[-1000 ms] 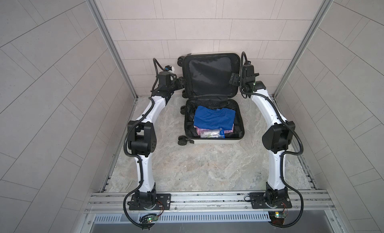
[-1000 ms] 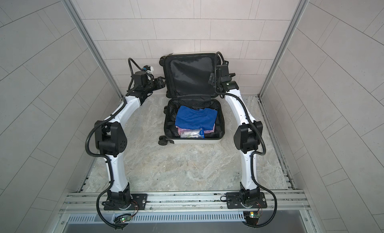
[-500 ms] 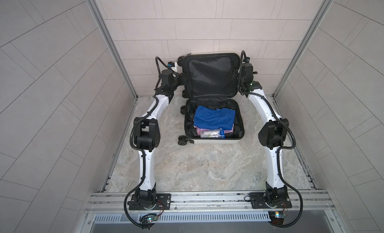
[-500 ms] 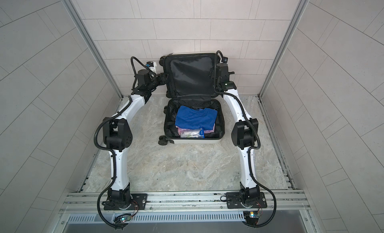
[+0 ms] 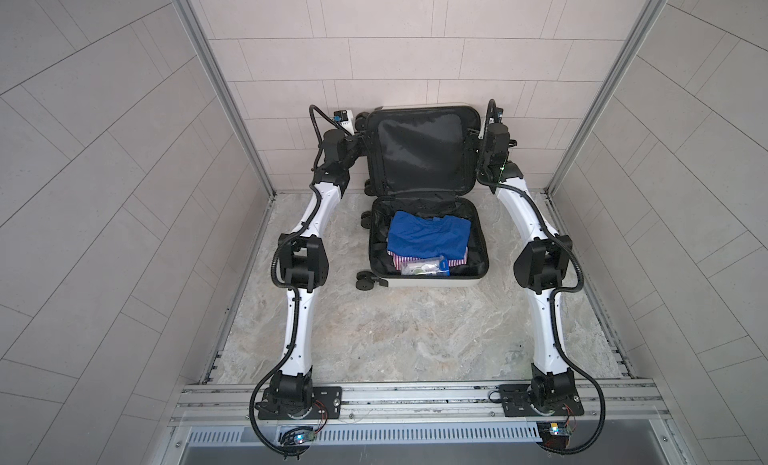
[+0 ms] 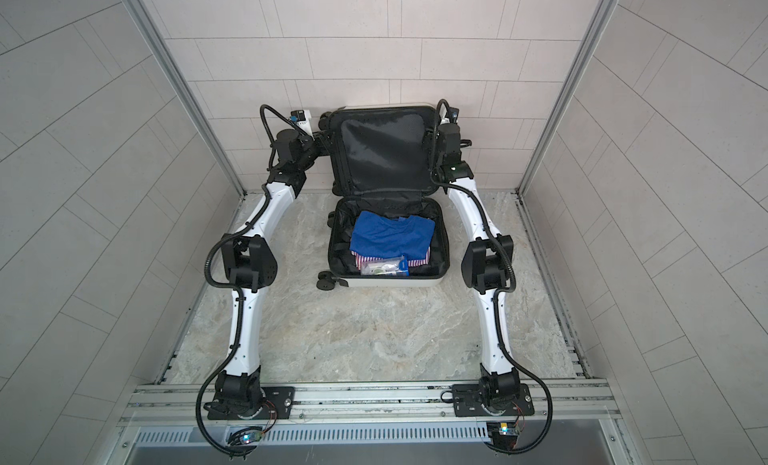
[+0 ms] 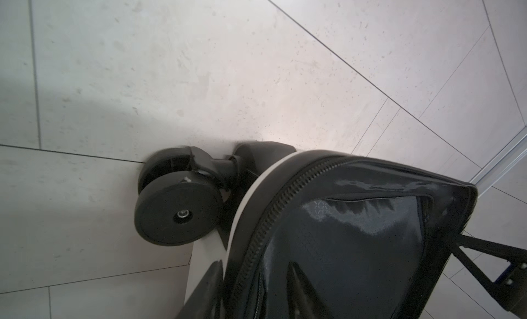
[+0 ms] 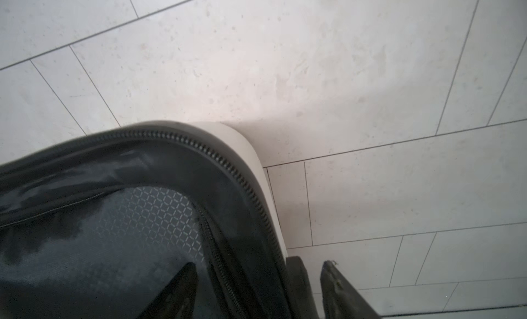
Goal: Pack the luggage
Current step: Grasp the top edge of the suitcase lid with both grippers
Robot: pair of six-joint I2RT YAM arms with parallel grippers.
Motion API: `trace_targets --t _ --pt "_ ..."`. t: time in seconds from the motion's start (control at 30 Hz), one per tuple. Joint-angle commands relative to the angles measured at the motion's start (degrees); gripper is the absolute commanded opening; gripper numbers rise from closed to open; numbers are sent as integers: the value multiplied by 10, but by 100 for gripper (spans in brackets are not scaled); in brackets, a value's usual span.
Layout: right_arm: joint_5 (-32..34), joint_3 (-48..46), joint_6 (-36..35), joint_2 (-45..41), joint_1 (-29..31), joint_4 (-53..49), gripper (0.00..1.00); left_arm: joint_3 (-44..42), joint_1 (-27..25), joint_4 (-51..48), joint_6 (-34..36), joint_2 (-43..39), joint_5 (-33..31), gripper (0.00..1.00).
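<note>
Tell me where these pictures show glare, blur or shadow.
In both top views, even light, sharp focus; in the left wrist view, sheen on the luggage lining, wheel edges soft, wall tiles shadowed; in the right wrist view, similar sheen, shadow beside the shell.

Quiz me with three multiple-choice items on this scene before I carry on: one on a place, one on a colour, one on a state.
1. Where does the clear packet lie?
A. On the floor outside
B. In the base of the luggage, at its near edge
C. In the lid pocket

2. What colour is the top garment?
A. Red
B. Green
C. Blue

3. How does the lid stand?
A. Zipped shut
B. Upright against the back wall
C. Flat on the floor

Answers: B, the clear packet sits just inside the near wall; C, the top garment is blue, over striped cloth; B, its black lining faces the camera in both top views.
</note>
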Motion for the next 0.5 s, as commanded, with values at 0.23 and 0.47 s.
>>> trace_targets --t 0.23,0.47 --pt "-45 88 17 50 -12 29 52 54 -20 8 10 26 -9 32" --pt "-68 91 12 54 -15 42 34 70 -28 -5 15 32 -14 20"
